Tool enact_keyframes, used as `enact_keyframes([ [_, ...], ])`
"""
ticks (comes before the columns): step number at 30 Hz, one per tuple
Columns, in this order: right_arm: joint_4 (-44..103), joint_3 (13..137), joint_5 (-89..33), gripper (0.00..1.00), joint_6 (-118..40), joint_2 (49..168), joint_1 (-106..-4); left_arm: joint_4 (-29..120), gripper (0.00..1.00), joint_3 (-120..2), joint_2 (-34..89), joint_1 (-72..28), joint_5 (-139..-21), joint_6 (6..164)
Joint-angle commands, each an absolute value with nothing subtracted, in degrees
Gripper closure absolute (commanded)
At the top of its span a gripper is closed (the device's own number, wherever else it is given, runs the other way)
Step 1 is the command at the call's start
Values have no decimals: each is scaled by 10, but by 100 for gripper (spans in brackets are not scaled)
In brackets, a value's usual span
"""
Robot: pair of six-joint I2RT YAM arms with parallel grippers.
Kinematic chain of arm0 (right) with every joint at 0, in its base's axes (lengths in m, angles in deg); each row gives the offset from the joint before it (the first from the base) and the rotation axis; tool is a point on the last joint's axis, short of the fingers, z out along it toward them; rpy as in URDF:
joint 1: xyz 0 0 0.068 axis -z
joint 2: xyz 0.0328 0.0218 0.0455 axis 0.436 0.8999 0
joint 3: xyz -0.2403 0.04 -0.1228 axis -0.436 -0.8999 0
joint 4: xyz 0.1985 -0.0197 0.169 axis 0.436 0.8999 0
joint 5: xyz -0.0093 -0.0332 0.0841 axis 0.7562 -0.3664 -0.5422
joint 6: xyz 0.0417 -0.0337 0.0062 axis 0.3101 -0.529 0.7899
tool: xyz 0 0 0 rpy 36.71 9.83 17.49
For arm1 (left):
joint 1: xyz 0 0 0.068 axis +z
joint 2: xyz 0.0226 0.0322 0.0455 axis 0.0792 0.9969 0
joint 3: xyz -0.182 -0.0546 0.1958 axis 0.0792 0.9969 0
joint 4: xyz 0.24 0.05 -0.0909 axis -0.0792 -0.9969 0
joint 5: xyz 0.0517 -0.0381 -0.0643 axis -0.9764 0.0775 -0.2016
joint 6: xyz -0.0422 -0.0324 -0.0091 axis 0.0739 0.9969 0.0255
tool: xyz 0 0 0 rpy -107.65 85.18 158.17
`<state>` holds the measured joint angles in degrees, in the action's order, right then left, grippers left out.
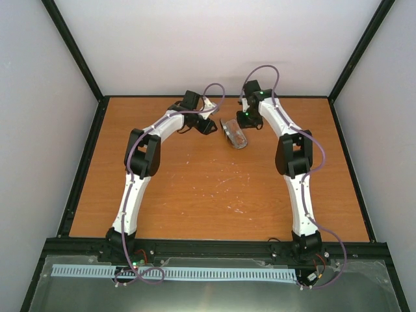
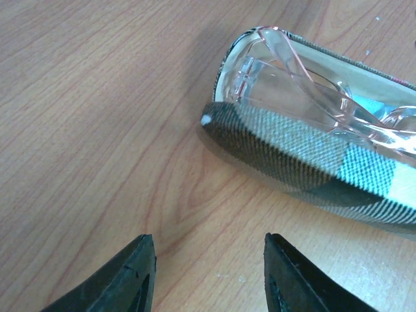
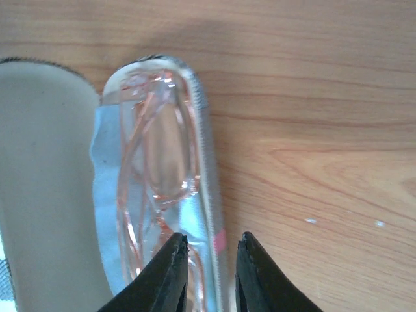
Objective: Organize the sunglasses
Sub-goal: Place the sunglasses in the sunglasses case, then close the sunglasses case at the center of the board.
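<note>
The sunglasses (image 3: 162,149), clear with pink-orange rims, lie folded inside the open case (image 1: 234,133) on a light blue cloth (image 3: 104,169). The case's beige-lined lid (image 3: 45,162) lies open on the left in the right wrist view. Its plaid outside (image 2: 305,159) shows in the left wrist view, with the sunglasses (image 2: 305,97) above it. My right gripper (image 3: 212,242) straddles the case's right wall, one finger inside and one outside, with small gaps on both sides. My left gripper (image 2: 209,244) is open over bare wood, just short of the case's rounded end, holding nothing.
The case sits at the back middle of the wooden table (image 1: 208,195), between the two gripper heads. White walls with black frame posts close the table on three sides. The arm bases stand on the black rail (image 1: 214,248) at the near edge.
</note>
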<state>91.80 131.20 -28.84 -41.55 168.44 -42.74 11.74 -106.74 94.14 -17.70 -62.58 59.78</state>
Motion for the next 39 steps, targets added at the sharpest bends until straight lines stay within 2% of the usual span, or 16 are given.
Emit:
enact_keyframes([
  [1, 871, 1280, -265, 78, -390, 1631, -409, 123, 53, -1068, 928, -186, -628, 606],
  [4, 863, 1266, -271, 78, -387, 1634, -404, 124, 53, -1057, 918, -191, -632, 606],
  [8, 861, 1256, -281, 85, -382, 1657, -403, 125, 53, -1043, 905, -198, -636, 605],
  [15, 849, 1251, -338, 89, -372, 1700, -403, 126, 53, -1028, 897, -212, -644, 603],
  [39, 803, 1181, -420, 94, -364, 1685, -427, 121, 54, -1048, 891, -248, -668, 583],
])
